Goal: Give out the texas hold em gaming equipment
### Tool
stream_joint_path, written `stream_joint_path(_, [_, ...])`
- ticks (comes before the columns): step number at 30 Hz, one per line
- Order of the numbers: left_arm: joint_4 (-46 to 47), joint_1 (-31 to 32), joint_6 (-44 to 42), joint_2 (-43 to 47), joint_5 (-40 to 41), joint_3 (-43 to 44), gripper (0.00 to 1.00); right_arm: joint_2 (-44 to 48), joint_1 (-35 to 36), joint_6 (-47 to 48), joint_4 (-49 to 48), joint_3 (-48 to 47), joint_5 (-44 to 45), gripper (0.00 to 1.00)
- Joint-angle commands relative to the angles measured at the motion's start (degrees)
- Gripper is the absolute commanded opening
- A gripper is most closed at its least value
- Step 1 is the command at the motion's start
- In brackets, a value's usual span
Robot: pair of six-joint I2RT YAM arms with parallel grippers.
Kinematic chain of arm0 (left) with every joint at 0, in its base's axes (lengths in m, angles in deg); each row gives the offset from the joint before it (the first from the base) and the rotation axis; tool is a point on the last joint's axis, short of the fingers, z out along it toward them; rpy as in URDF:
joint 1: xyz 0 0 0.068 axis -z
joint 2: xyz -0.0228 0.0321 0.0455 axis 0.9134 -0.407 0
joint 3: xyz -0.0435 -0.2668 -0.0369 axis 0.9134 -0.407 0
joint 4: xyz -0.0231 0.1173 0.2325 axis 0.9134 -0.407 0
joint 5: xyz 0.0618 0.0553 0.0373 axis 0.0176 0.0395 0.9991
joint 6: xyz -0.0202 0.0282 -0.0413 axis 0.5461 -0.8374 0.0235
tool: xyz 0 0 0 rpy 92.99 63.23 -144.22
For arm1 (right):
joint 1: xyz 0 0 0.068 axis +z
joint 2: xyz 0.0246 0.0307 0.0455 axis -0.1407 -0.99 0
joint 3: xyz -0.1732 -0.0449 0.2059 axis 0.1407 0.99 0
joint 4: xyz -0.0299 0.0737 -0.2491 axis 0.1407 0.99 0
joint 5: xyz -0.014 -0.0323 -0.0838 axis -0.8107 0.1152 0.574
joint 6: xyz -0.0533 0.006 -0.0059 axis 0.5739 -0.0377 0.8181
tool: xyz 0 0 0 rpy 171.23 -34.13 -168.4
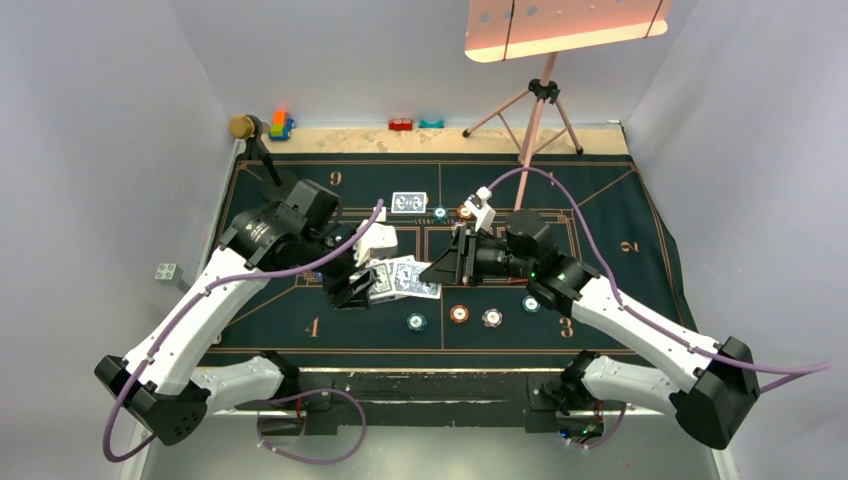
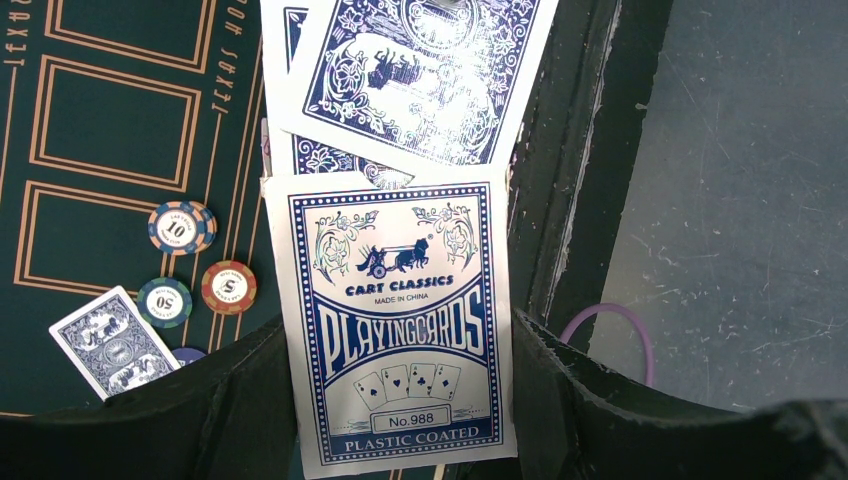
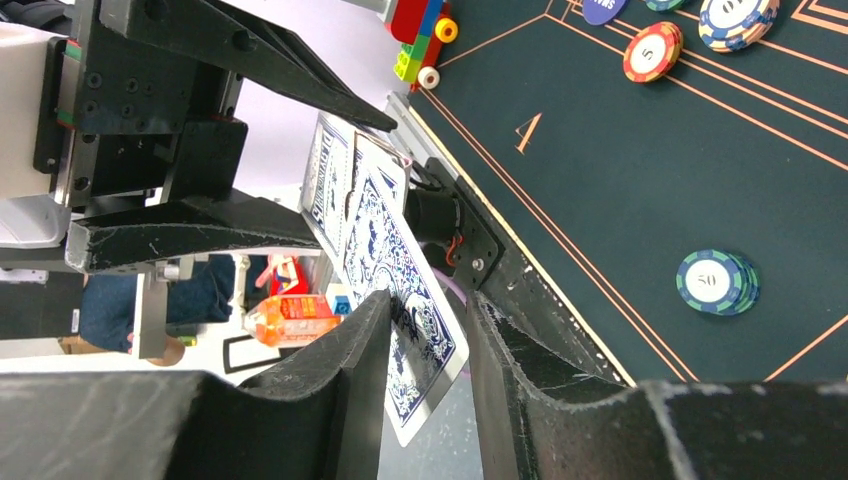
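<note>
Your left gripper (image 2: 405, 405) is clamped on the box holding the fanned playing cards (image 2: 400, 300), raised above the felt mat (image 1: 370, 335). Your right gripper (image 3: 425, 370) stands part-open around the outermost card (image 3: 410, 310). Pinch only that card, then slide it straight off.

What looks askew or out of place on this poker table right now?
The cards sticking out of the box in the left gripper are splayed at different angles rather than squared up, with one reaching into the right gripper. Toy blocks beyond the far edge of the felt mat aren't poker gear.
</note>
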Motion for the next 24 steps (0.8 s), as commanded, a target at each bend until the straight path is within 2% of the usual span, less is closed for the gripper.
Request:
stream_joint_path(1, [1.4, -0.4, 1.0, 1.3, -1.8, 2.4, 0.00, 1.0, -0.7, 0.6, 1.2, -0.9, 0.1, 0.35])
stream_joint_path(6, [1.4, -0.4, 1.0, 1.4, -1.8, 2.3, 0.00, 2.4, -3.0, 2.1, 4.3, -2.3, -0.3, 0.30])
stream_joint_path(17, [1.4, -0.5, 0.8, 1.4, -1.8, 2.1, 0.00, 6.6, -9.1, 4.3, 9.5, -4.2, -2.5, 0.00])
stream_joint_path(24, [1.2, -0.5, 0.6, 1.6, -1.6, 2.2, 0.00, 9.0, -17.5, 10.4, 18.5, -4.7, -1.1, 0.00])
